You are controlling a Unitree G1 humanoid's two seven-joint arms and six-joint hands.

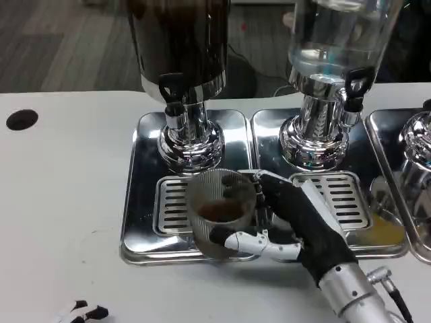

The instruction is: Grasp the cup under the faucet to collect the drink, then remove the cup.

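Cup [219, 212], ribbed and grey-translucent, stands upright over the front right part of the drip grate [172, 205] on the left tray [143, 182], with a shallow pool of brown drink showing in its bottom. Seen from the cup, the dark dispenser's faucet [171, 91] lies at about 11 o'clock, so the cup sits forward and to the right of the spout rather than directly beneath it. The chrome base [190, 145] of that dispenser rises just behind the cup at 12 o'clock.

The right hand [291, 222] grips the cup from the 3 o'clock side: a white finger [252, 242] wraps across the cup's lower front, and black fingers curl behind its far right wall. Its silver forearm [360, 296] runs off toward 5 o'clock.

At 2 o'clock from the cup stands the clear dispenser [337, 40], half full of water, on its own tray with a slotted grate [340, 198] just beside the right hand. A third chrome base [417, 145] sits at the far right edge. The white table [60, 202] has a black hole [21, 120] at 10 o'clock, well apart from the trays. The left hand [82, 312] barely peeks in at 7 o'clock; whether it is spread or curled cannot be told.
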